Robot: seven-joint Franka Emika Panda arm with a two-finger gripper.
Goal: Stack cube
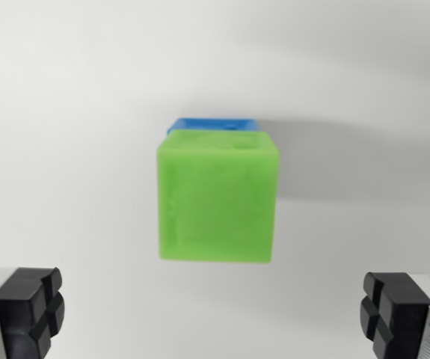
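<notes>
**Pincer spread wide, green cube seated on blue**

The pincer (215,318) stands spread apart, its 2 black padded fingertips (31,310) sitting in the lower left and lower right corners of the frame, with silver finger bodies running off the bottom edge behind them. Nothing is held between them; the gap shows only bare white desk (72,112).

Up from that gap, in the middle of the frame, is the green cube (216,200). Its broad face fills the centre and looks slightly blurred. It is apart from both fingertips, lying above the line between them.

Just past the green cube's upper edge, a thin strip of the blue cube (213,124) shows. The green one covers nearly all of it, so the 2 are stacked, green over blue, their edges roughly in line; the blue strip pokes out a little toward the upper left.

No containers are in view.

A soft grey shadow falls to the right of the stack, in the upper right part of the frame. On every side of the cubes the desk is plain and open, out to the left, right and top edges of the frame.
</notes>
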